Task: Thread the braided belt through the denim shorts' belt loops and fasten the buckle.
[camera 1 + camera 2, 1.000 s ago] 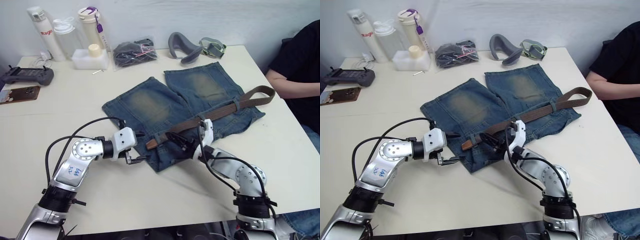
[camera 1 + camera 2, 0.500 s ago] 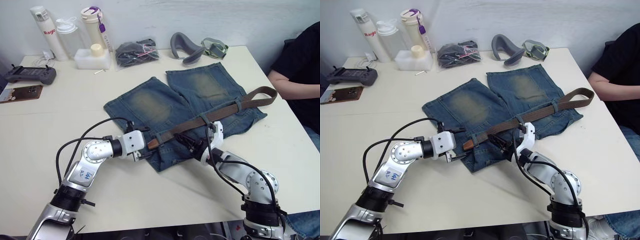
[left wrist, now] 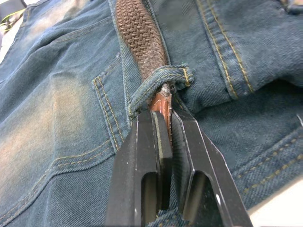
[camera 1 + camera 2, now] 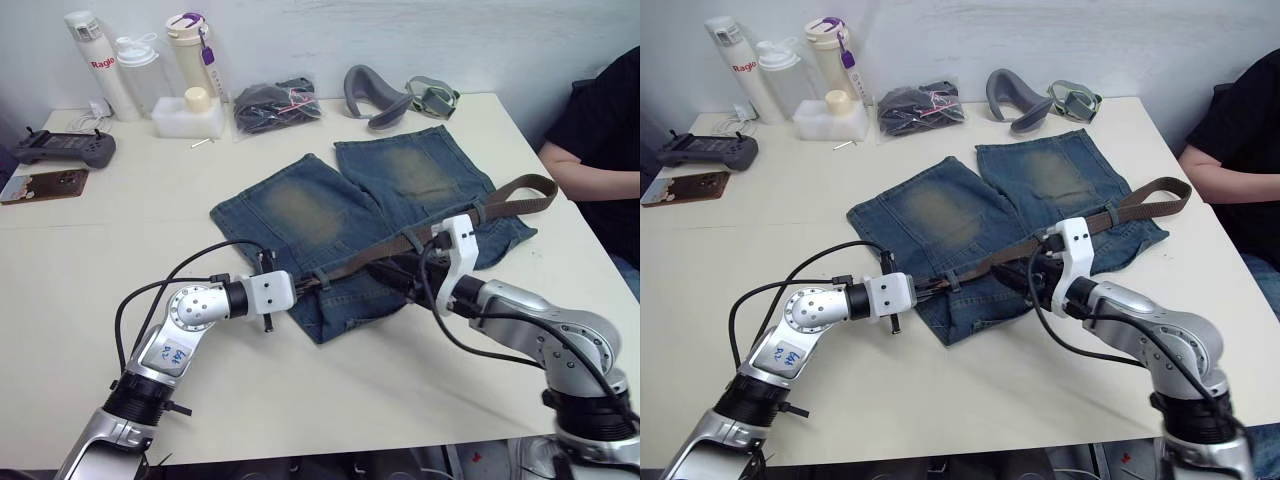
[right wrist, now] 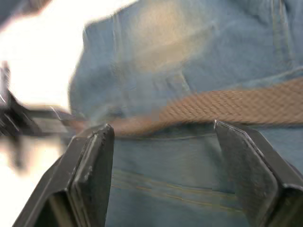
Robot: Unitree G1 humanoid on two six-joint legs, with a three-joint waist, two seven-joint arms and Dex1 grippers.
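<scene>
**A:** So where's the braided belt (image 4: pixel 400 247) at? Looks like it runs along the waistband of the denim shorts (image 4: pixel 350 215), which lie flat in the middle of the table (image 4: pixel 120 220), legs pointing away from the robot.

**B:** Yep. The tan tip has just poked out of a belt loop (image 3: pixel 156 85) at the robot's-left end of the waistband. The left gripper (image 3: pixel 163 130) has its two fingers pinched narrow on that tip, right against the loop. My guess is it's holding there so the strap can be drawn on through.

**A:** And the right gripper (image 5: pixel 163 142)?

**B:** Spread wide, holding nothing, hanging over the belt mid-waistband. I'd say it's placed there to press the denim down or feed the strap so the fabric doesn't bunch toward the left.

**A:** Buckle?

**B:** Can't make it out. The far end of the belt curls off the shorts' right edge, near a person's arm (image 4: pixel 590 170). Fastening isn't close yet, I'd reckon.
</scene>
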